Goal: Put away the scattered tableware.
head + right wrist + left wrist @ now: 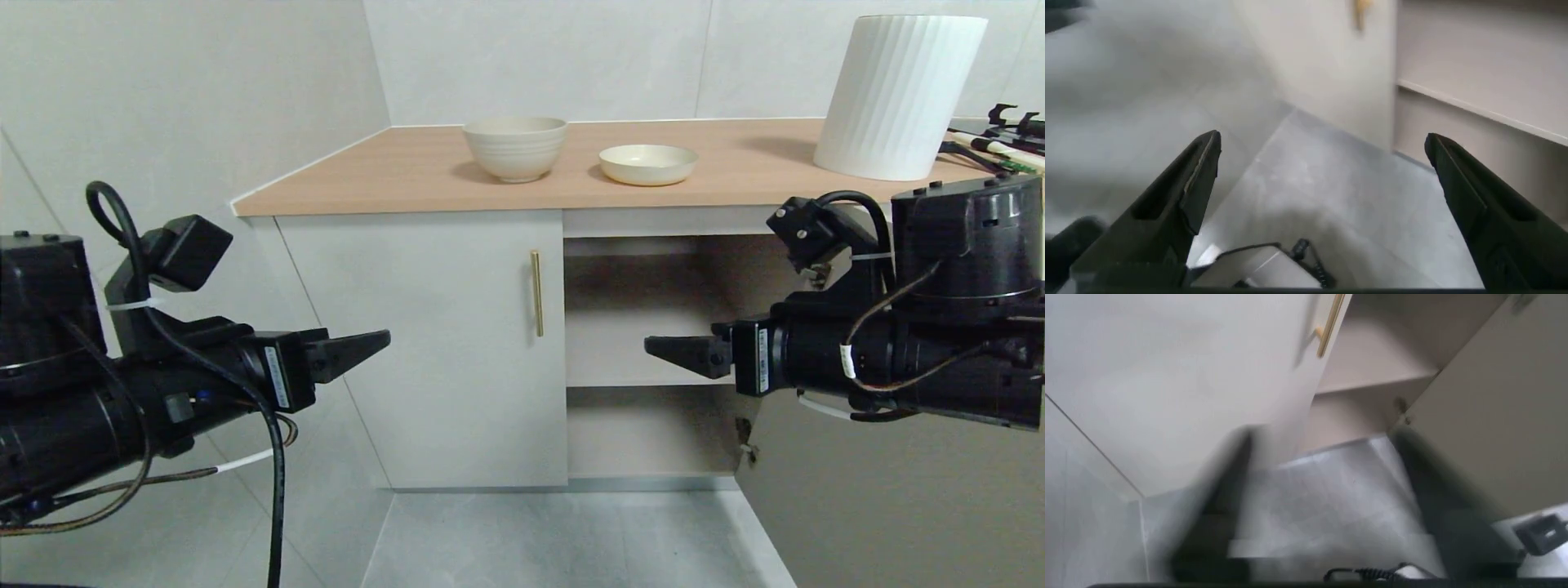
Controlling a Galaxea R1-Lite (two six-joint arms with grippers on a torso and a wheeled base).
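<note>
Your left gripper (359, 347) hangs in the air in front of the closed cabinet door (441, 343), lower than the countertop (392, 175). In the left wrist view its fingers (1212, 518) stand wide apart (they are blurred there) and nothing is between them. Your right gripper (679, 353) is about level with it, in front of the open compartment (653, 278), at the height of the shelf (604, 343). Its fingers (1180, 204) are also spread wide and hold nothing. The two grippers point toward each other and are well apart.

The tableware is up on the countertop. A ribbed cream bowl (515, 147) stands upright, and a shallow dish (648, 163) lies just beside it on the robot's right, not touching it. Further right on the same countertop stands a tall white ribbed container (898, 94).

The closed door carries a vertical gold handle (536, 292) at its edge next to the open compartment. Under both grippers you see grey floor tiles (1323, 180).
</note>
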